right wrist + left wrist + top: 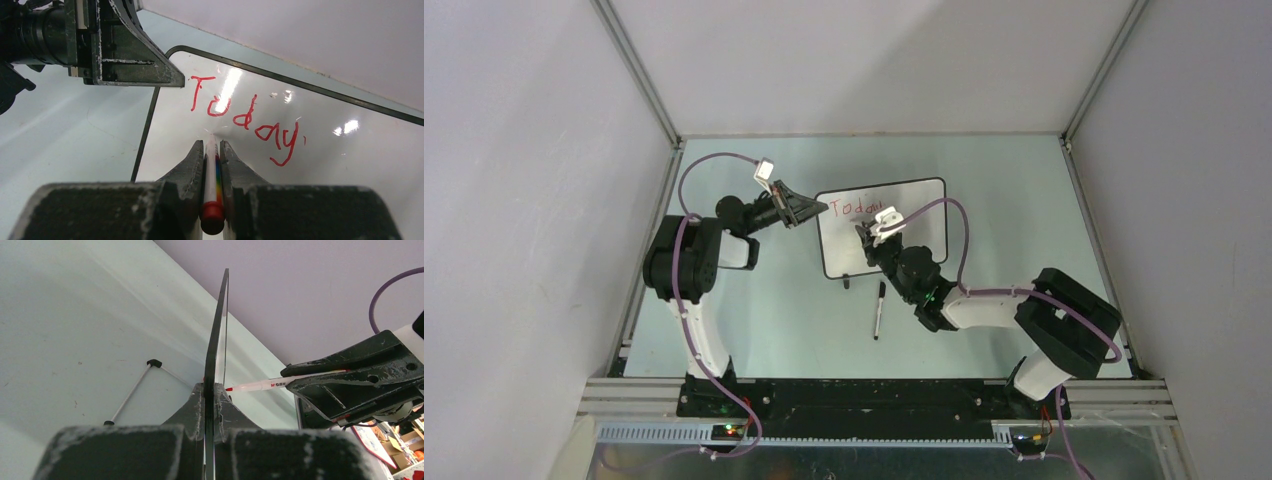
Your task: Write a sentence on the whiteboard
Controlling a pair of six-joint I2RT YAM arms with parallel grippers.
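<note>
Your left claw (210,390) is clamped on the left edge of the whiteboard (924,215). The board sits near the middle of the worktop (764,320), nearer its far edge, with its face turned up toward the overhead camera. Your right claw (212,150) grips a red marker (211,180). The marker's tip is right at the board's face, just below the sentence (245,117), which so far reads only "Today". A black pen (879,310) lies on the worktop near the board's front edge.

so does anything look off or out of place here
A black pen lies loose on the table near the whiteboard. The red "Today" slants away from the board's top edge, and its letters are uneven.
</note>
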